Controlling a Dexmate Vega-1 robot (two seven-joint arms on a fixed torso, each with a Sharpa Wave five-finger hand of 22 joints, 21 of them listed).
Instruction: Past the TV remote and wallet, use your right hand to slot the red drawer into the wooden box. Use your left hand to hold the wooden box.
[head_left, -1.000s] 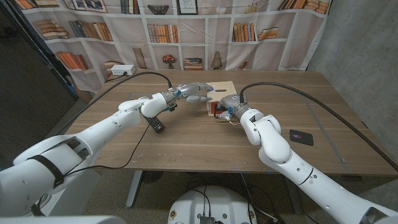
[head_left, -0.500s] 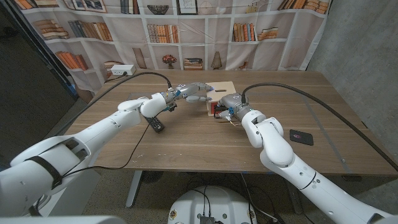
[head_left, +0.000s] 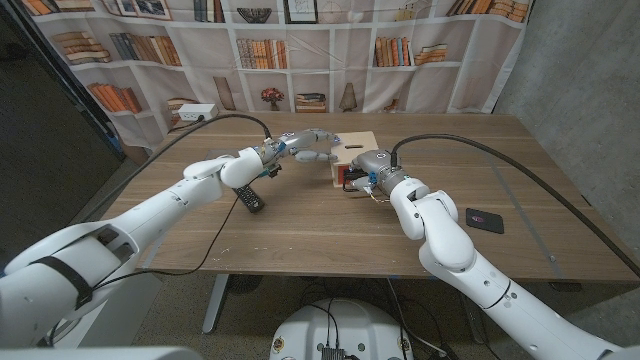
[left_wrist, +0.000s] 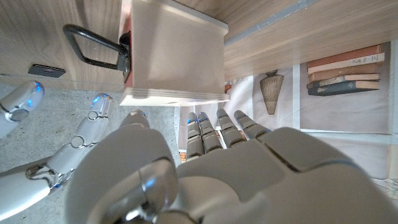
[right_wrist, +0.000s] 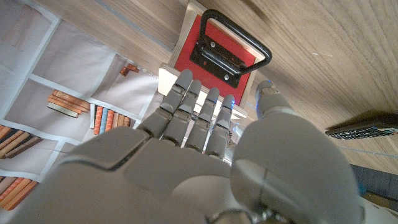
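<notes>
The pale wooden box (head_left: 356, 150) lies at the table's middle back, with the red drawer (head_left: 344, 176) set in its near end, its red face and black handle (right_wrist: 239, 36) showing. My left hand (head_left: 311, 145) reaches to the box's left side with its fingers (left_wrist: 219, 125) spread right at the box (left_wrist: 175, 55) edge, holding nothing. My right hand (head_left: 369, 173) is at the drawer's front. Its straight fingers (right_wrist: 193, 109) point at the red face (right_wrist: 219, 43); I cannot tell whether they touch it.
A black TV remote (head_left: 250, 198) lies left of the box, under my left forearm. A dark wallet (head_left: 485, 220) lies near the table's right side. Black cables (head_left: 470, 150) run from both wrists across the tabletop. A bookshelf backdrop hangs behind the table.
My left hand has drawn slightly up and away from the box's left side. My right hand has stayed at the drawer front, nearly still.
</notes>
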